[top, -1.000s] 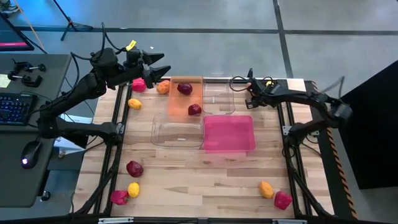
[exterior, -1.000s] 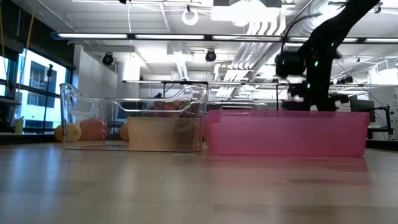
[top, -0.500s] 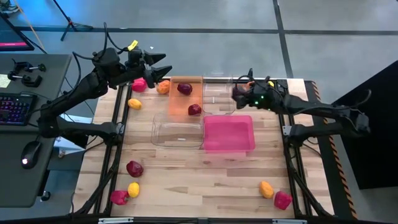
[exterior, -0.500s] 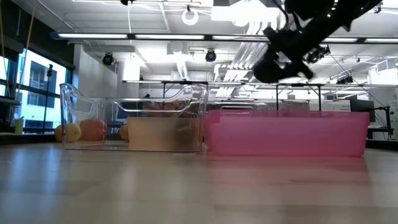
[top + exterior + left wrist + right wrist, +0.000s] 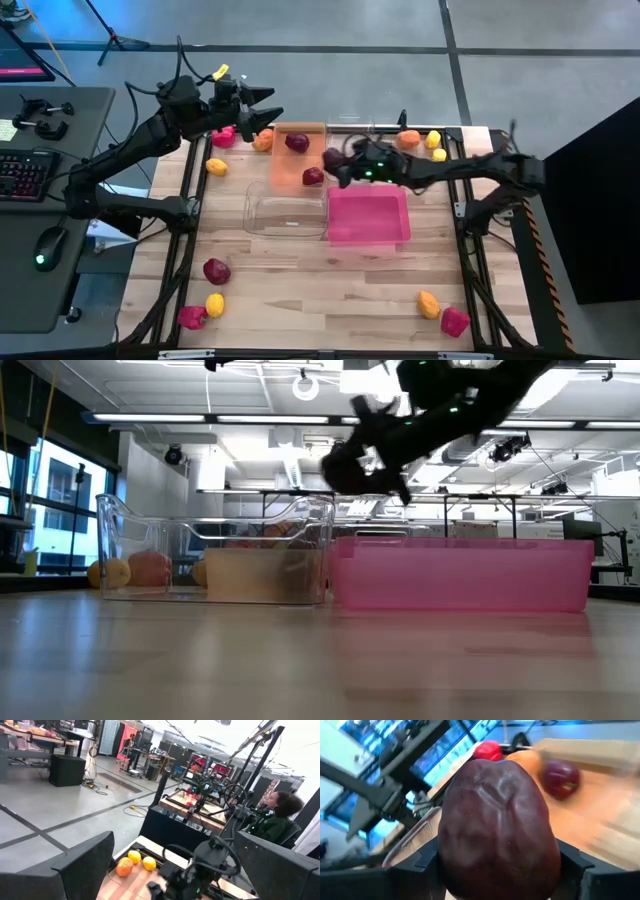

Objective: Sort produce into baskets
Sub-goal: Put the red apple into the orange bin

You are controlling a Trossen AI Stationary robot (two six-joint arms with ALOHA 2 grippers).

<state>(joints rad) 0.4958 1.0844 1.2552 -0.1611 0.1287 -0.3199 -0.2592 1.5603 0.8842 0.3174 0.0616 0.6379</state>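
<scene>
Maroon and lumpy, the piece of produce (image 5: 497,827) held in the right gripper (image 5: 335,160) fills most of the right wrist view: egg-shaped, dull-skinned, with shallow creases running down from its top, pinched between the two dark fingers (image 5: 572,865) on either side. From above it shows as a dark blob at the arm's tip, held in the air over the gap between the orange basket (image 5: 298,157) and the clear basket (image 5: 352,153) at the table's far side. Two more maroon pieces (image 5: 297,142) already lie in the orange basket (one near its far end, the other (image 5: 313,177) near its front edge). The pink basket (image 5: 368,217) and a second clear basket (image 5: 286,212) sit side by side in front.

Left gripper (image 5: 262,112) hangs above the far left corner with its fingers spread wide and nothing between them, over a pink-red piece (image 5: 223,136) and an orange one (image 5: 262,140).

Compared with a second ago, the right arm has swung from the far right corner leftward across the clear basket, carrying the maroon piece; an orange piece (image 5: 409,138) and two yellow ones (image 5: 433,139) now show where the arm had covered that corner. In the low view the gripper (image 5: 345,465) has travelled from above the pink basket's right part to a spot above its left end. The left arm has barely shifted.
</scene>
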